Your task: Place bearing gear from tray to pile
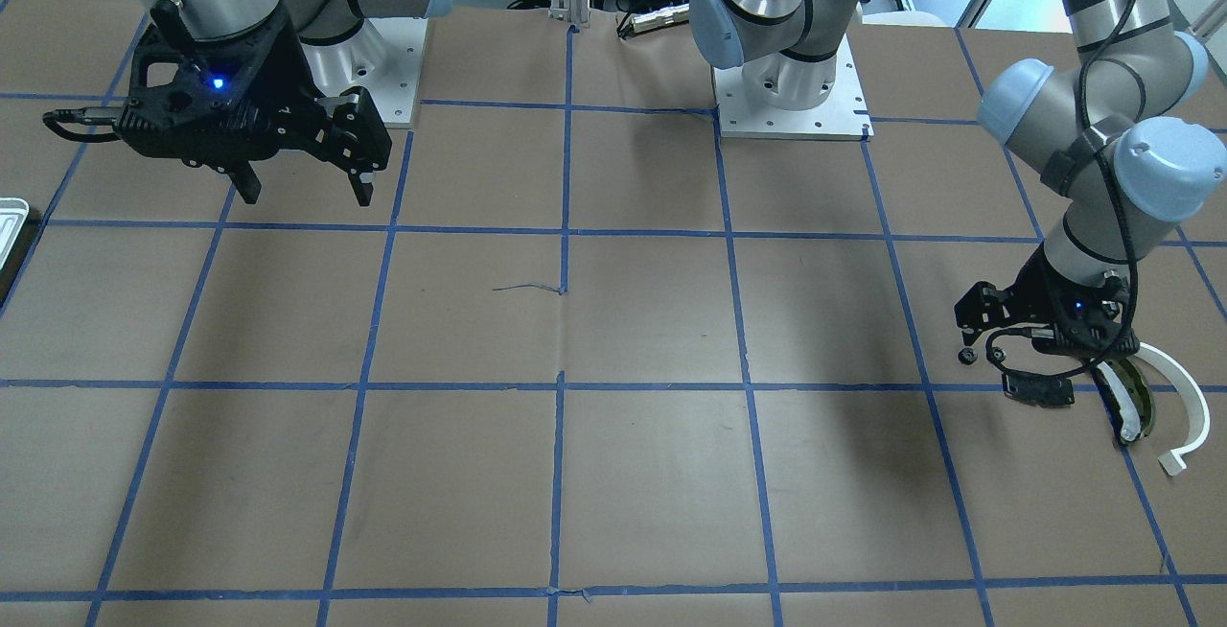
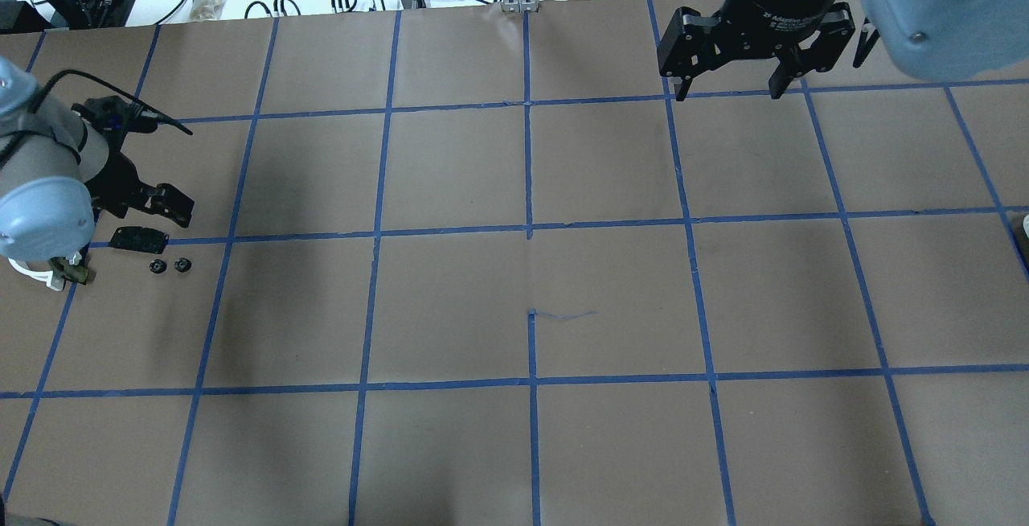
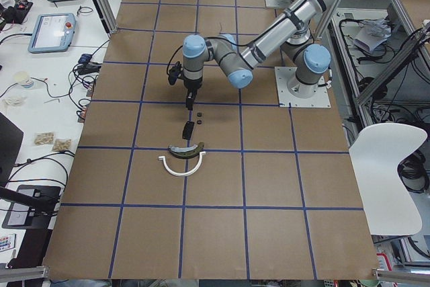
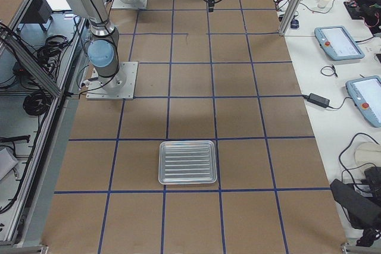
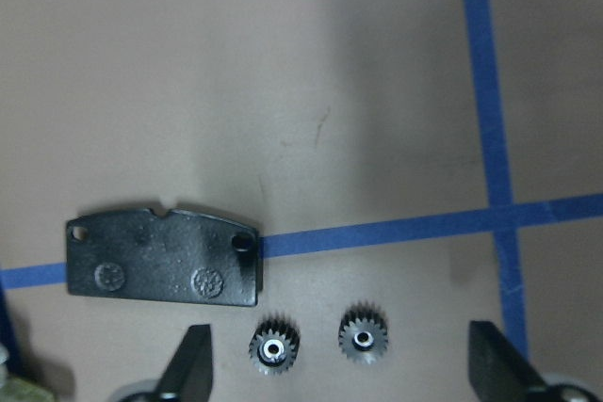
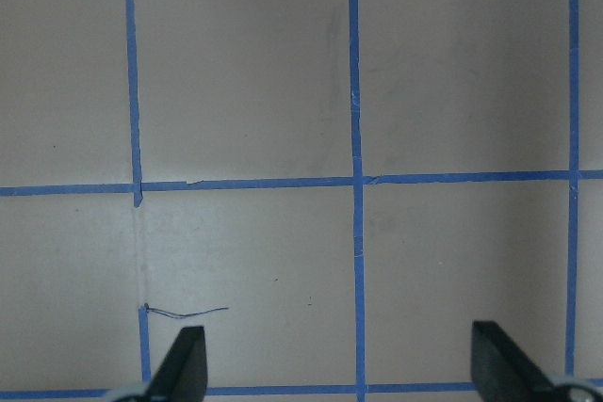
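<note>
Reading the overhead view from its left edge, we first meet the pile. The white half-ring arc (image 1: pixel 1202 414) and the olive-and-white curved piece (image 1: pixel 1129 405) are mostly hidden there under the left arm's wrist (the left side view shows both whole). Just beside them lies the black plate (image 5: pixel 160 265). Next to its long edge two small bearing gears (image 5: pixel 274 347) sit flat on the counter (image 2: pixel 530 269), close together but not touching. The left gripper (image 5: pixel 341 369) hangs over them, its jaws apart and holding nothing. In the wrist view both gears lie between the tips, the left one nearer its tip. The tips stand some way above the counter.

Further right, the right gripper (image 2: pixel 730 90) hovers well above the counter, its jaws likewise apart and empty. At the far right, the tray (image 4: pixel 187 143) shows only its ribbed floor, as far as we can tell at that size.

We judge the put-down done and the withdrawal to be the step in hand. The next move is to carry the open gripper back to its rest place.
</note>
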